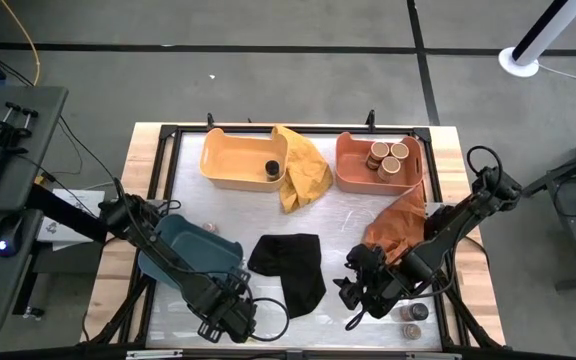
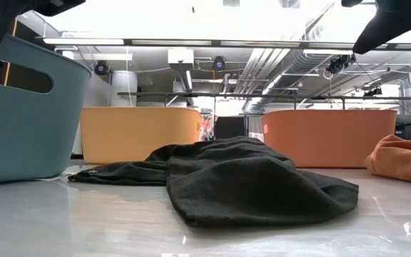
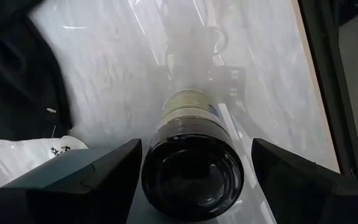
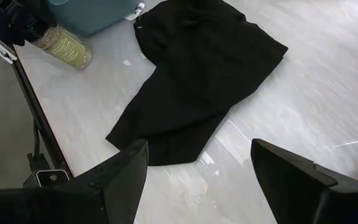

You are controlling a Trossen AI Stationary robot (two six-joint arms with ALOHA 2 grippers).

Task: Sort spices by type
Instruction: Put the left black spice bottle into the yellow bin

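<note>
One wide worktop (image 1: 338, 225) lay under me, and its slick, shiny face was the first worry: anything round could roll on it. The blue tray (image 1: 183, 250) stood close by my left arm, and the black cloth (image 1: 293, 265) was spread mid-worktop, so a runaway jar could have fetched up against either, or gone toward the near edge just beside it.

My left gripper (image 3: 196, 146) hung low at that near edge, jaws spread wide and gripping nothing, one finger on each side of the dark-lidded jar (image 3: 188, 112). The gap looked narrower on one side, so I judged that finger would meet the jar first and nudge it sideways before the other arrived. A squeeze on the curved wall could also have shot it out forwards.

That jar stood upright, not on its side. Its long axis ran along my fingers, with the lid toward my wrist and the base pointing away.

My right gripper (image 4: 199, 146) waited over the cloth's far side, jaws apart and empty.
</note>
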